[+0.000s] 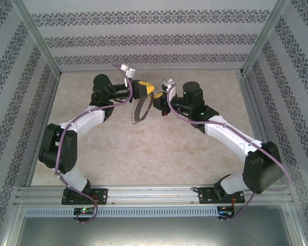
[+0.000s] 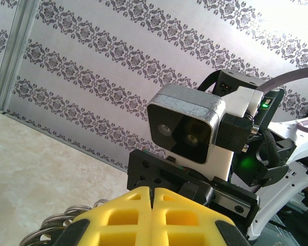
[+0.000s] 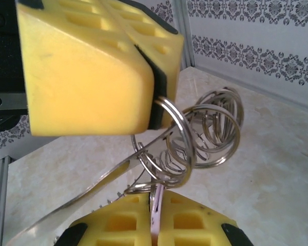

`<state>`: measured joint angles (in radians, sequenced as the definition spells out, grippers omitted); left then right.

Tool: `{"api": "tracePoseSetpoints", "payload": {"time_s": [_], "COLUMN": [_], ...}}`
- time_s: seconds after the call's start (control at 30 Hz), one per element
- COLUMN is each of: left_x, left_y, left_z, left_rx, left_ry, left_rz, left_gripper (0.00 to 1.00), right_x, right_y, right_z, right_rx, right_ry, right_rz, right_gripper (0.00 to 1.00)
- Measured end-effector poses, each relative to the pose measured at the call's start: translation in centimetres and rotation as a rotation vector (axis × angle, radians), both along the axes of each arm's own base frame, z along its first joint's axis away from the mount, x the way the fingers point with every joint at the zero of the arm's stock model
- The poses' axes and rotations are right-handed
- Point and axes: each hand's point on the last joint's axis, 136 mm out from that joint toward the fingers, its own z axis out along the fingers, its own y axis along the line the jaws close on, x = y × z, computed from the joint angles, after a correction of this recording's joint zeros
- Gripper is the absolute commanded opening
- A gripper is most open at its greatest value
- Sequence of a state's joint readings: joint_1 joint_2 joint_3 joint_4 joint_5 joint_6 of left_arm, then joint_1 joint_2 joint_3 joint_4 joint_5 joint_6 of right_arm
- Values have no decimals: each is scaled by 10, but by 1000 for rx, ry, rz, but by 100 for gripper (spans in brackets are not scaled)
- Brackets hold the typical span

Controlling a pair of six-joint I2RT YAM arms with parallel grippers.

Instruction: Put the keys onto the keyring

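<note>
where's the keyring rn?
Top external view: the keyring hangs above the far centre of the table, pinched by the left end effector, with the right end effector holding the key just right of it.

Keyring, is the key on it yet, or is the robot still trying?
Not yet, it seems. Done: both things are up off the table. In hand: the left gripper is shut on the keyring, and the right gripper pinches a thin lilac sliver, likely the key, close against it. Left: threading the key on and letting go.
</note>
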<state>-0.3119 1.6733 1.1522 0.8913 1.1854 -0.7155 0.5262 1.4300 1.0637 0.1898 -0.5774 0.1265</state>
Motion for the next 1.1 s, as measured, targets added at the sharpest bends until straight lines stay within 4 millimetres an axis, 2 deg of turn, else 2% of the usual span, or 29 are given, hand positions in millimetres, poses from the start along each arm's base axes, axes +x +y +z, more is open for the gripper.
{"api": "tracePoseSetpoints", "payload": {"time_s": [0.33, 0.43, 0.47, 0.57, 0.63, 0.7, 0.93, 1.1], "left_x": [0, 1, 1, 1, 1, 1, 1, 0], "left_y": [0, 0, 0, 0, 0, 0, 1, 2], "left_z": [0, 1, 1, 1, 2, 3, 7, 9], "left_rx": [0, -2, -2, -3, -5, -8, -17, -31], "left_ry": [0, -4, -4, -6, -12, -17, -39, -59], "left_rz": [0, 4, 5, 6, 8, 11, 15, 17], "left_gripper": [0, 0, 0, 0, 0, 0, 0, 0], "right_x": [-7, -6, -5, -7, -9, -12, -18, -6], "right_y": [6, 4, 2, -2, -7, -13, -44, -67], "right_z": [1, 1, 0, -2, -2, -3, 0, 17], "right_rx": [10, 13, 12, 15, 18, 21, 58, 130], "right_ry": [20, 23, 26, 34, 39, 46, 51, 50], "right_rz": [64, 59, 55, 46, 38, 27, -45, -153], "right_gripper": [0, 4, 7, 27, 37, 41, 46, 47]}}
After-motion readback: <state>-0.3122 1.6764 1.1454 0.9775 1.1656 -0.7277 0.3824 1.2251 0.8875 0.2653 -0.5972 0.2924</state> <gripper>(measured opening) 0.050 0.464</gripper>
